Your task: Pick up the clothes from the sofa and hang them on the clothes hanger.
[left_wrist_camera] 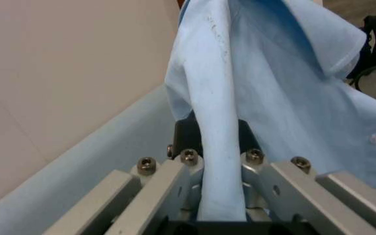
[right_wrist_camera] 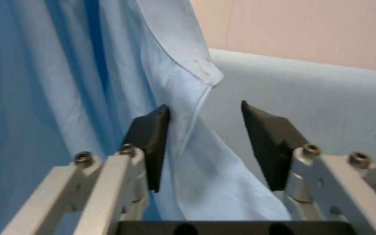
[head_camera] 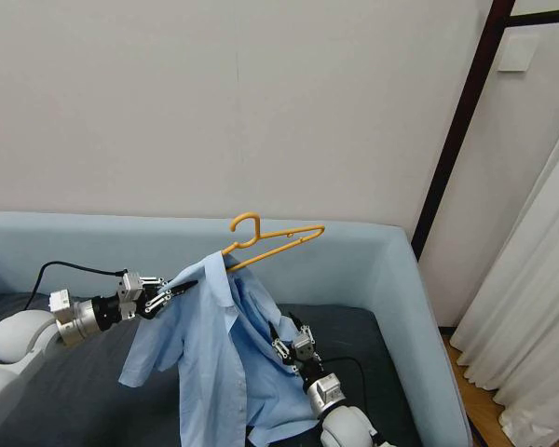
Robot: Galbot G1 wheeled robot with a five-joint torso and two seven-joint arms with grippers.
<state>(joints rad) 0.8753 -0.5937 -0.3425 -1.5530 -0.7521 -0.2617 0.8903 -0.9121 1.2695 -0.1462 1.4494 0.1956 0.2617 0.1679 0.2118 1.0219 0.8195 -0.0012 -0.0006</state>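
As I read it from the head view, the only carrier is the sofa, with a pale blue back and arm around a dark grey seat cushion.

Item 1: light blue shirt, held up above the cushion near the sofa's right arm, its hem hanging down at the front edge.

Item 2: yellow hanger, tilted, hook up. One arm is tucked into the shirt's collar; the other juts bare in front of the sofa's back edge.

Item 3: left gripper, reaching in from the left, jaws clamped on a fold of the shirt at the shoulder. In the left wrist view I see the cloth pinched between the black pads.

Item 4: right gripper, low against the shirt front, jaws apart. The shirt's front edge hangs between them, lying against one pad.

Surroundings: a black cable loops over the left arm. A dark door frame and a white curtain stand beyond the sofa's right arm.
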